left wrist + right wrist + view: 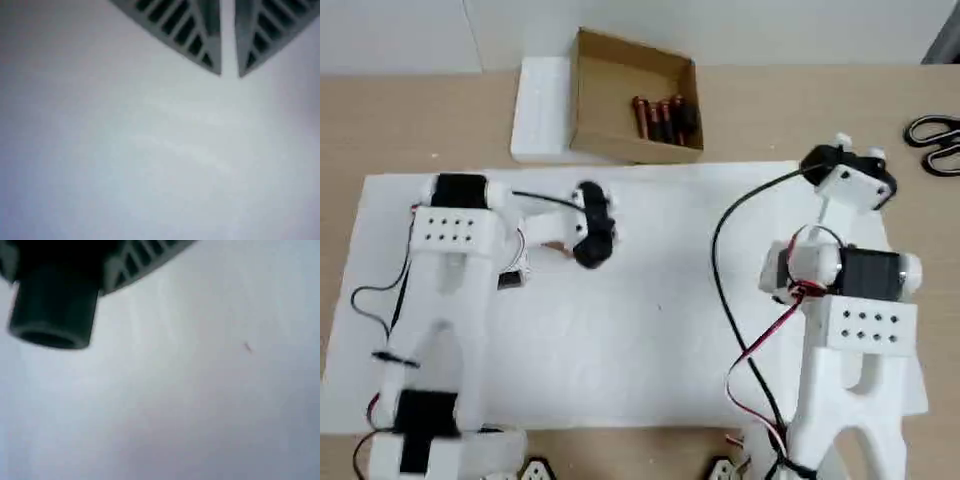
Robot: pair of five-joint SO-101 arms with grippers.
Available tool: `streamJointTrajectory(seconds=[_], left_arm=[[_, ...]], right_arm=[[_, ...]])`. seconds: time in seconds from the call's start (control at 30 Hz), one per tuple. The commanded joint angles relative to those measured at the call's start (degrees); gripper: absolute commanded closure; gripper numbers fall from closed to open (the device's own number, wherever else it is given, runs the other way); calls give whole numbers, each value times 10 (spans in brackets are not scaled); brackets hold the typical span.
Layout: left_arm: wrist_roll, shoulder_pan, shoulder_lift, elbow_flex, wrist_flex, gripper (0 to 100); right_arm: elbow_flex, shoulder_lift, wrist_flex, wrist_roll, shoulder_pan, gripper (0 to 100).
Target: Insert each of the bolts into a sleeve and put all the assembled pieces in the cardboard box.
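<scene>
The assembled pieces (663, 118) lie side by side in the box (610, 147), at 12 o'clock of the white mat (660, 330), so I judge the task all but done. The left gripper (230, 72) hangs low over the mat at about 10 o'clock. Its jaws are drawn nearly together with a thin slit between and nothing in them, probably because it has yet to pick up the bolt still on the mat. The right gripper (845, 172) sits at 2 o'clock by the mat's edge; I cannot tell its state. A dark tube (52, 310) shows close to it, either a sleeve or part of the rig. Scissors (935, 140) lie farther out at 2 o'clock.
</scene>
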Motion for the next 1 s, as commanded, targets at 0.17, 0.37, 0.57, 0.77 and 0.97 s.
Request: streamJointTrajectory(seconds=[0.17,0.37,0.57,0.77,0.97], left_arm=[[-169,-18,56,-36,-6,994],[-202,1,61,-79,-11,991],[-218,33,62,-80,-51,963],[-223,41,105,-86,-137,900],[-232,38,210,-182,-114,900]], right_arm=[[8,-15,-12,33,50,996],[32,-13,-13,32,51,996],[59,-14,-15,31,52,996],[66,-13,-51,31,53,996],[66,-11,-70,32,53,996]])
